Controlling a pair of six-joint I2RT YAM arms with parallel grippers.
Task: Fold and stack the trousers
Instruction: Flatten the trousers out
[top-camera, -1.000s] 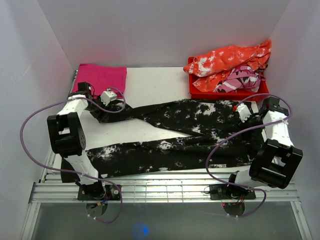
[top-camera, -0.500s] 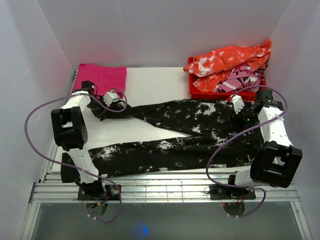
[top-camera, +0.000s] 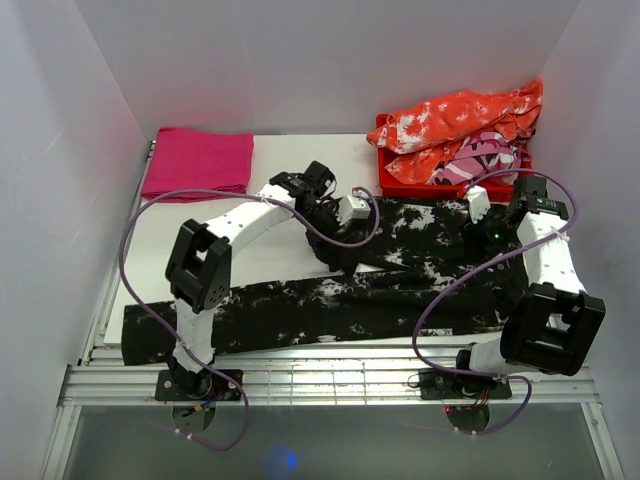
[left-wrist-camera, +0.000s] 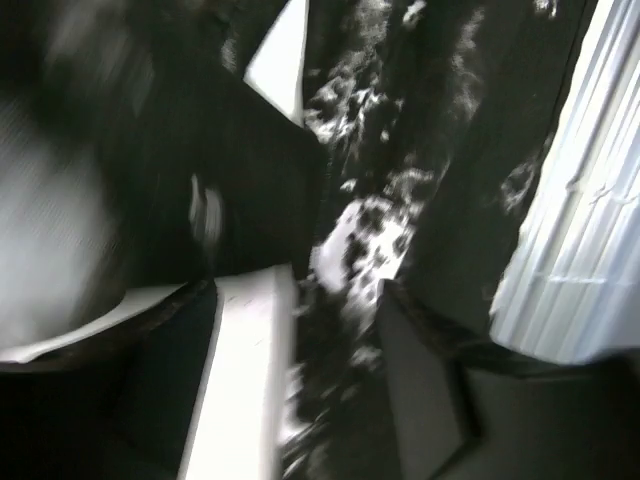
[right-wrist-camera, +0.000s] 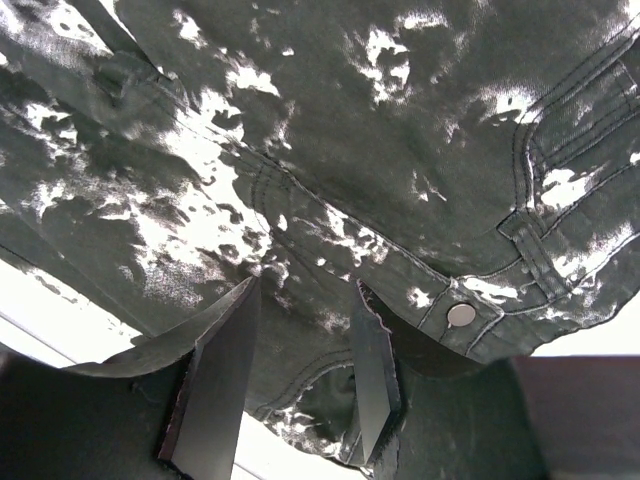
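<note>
across the white table the trousers lie lengthwise. the near leg is stretched flat toward the left edge, and the far leg is doubled back toward the middle. the far leg's end is leaving the opening fingers of the left gripper, which lets it go above the cloth, left of the waist; that wrist view is blurred. the right gripper sits over the waistband at the right end, fingers parted and gripping nothing, with the cloth flat beneath them and the metal button just beside.
</note>
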